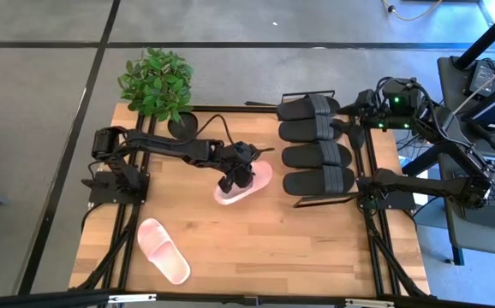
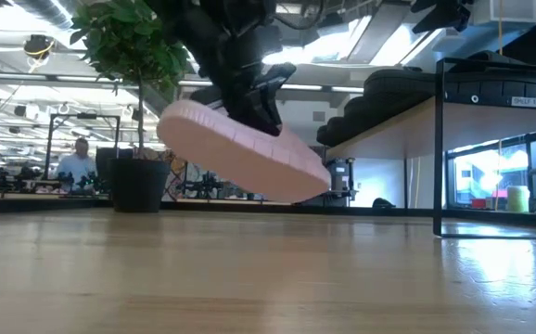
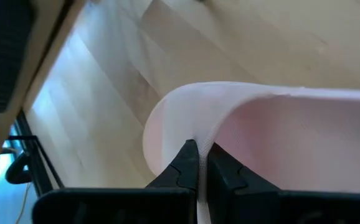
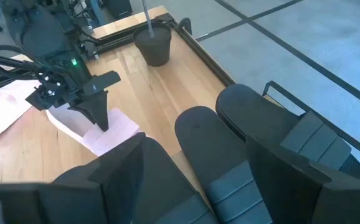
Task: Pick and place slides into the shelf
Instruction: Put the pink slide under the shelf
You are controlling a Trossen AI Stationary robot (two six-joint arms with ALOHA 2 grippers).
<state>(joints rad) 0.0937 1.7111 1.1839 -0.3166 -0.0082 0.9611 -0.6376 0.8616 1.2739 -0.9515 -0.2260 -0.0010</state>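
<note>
My left gripper (image 1: 233,181) is shut on a pale pink slide (image 1: 249,183) over the middle of the table, left of the shelf. In the low view this slide (image 2: 249,153) hangs clear of the tabletop, tilted. A second pink slide (image 1: 164,251) lies flat on its sole near the table's near left corner. Four black slides (image 1: 317,144) sit side by side on the shelf (image 2: 491,116), a light board on a thin black frame. My right gripper (image 4: 202,186) waits open above those black slides (image 4: 255,118), at the table's right. My left gripper pinches the pink slide's strap (image 3: 200,140) between its two shut fingers (image 3: 183,165), at the strap's thin edge. The fingers come from above, pointing down. The slide is lifted clear of the table and tilted, the end toward the shelf lower.
A potted green plant (image 1: 155,81) stands at the table's far left, its dark pot (image 4: 153,43) near the far edge. The left arm's base (image 1: 115,175) sits at the left edge. Bare tabletop (image 1: 273,248) lies near the front. A person (image 2: 81,158) shows in the room beyond.
</note>
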